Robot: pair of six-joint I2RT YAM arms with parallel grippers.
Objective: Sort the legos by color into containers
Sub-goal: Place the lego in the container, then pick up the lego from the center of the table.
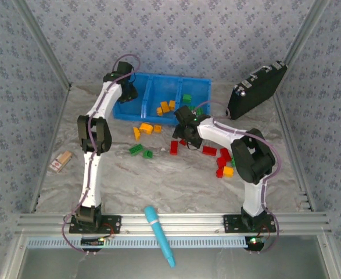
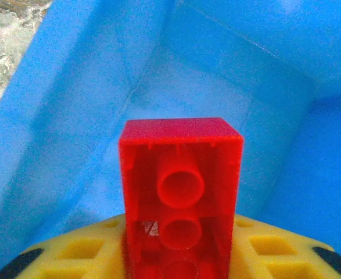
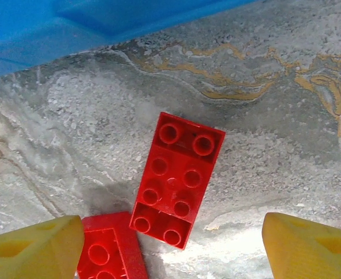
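My left gripper (image 1: 126, 87) hangs over the left compartment of the blue bin (image 1: 170, 77), shut on a red brick (image 2: 180, 192) that stands up between its yellow pads (image 2: 83, 250). The middle compartment holds orange-yellow bricks (image 1: 165, 107) and the right one green bricks (image 1: 186, 98). My right gripper (image 1: 185, 119) is open just in front of the bin, above a flat red brick (image 3: 177, 179) that lies between its fingertips (image 3: 33, 250). A second red brick (image 3: 109, 250) touches it. Orange (image 1: 146, 128), green (image 1: 136, 149) and red (image 1: 223, 160) bricks lie loose on the table.
A black hard case (image 1: 256, 88) leans at the back right. A cyan pen-like tool (image 1: 160, 235) lies across the front rail. A small wooden object (image 1: 60, 161) sits at the left. The bin's blue wall (image 3: 71, 29) runs close behind the right gripper.
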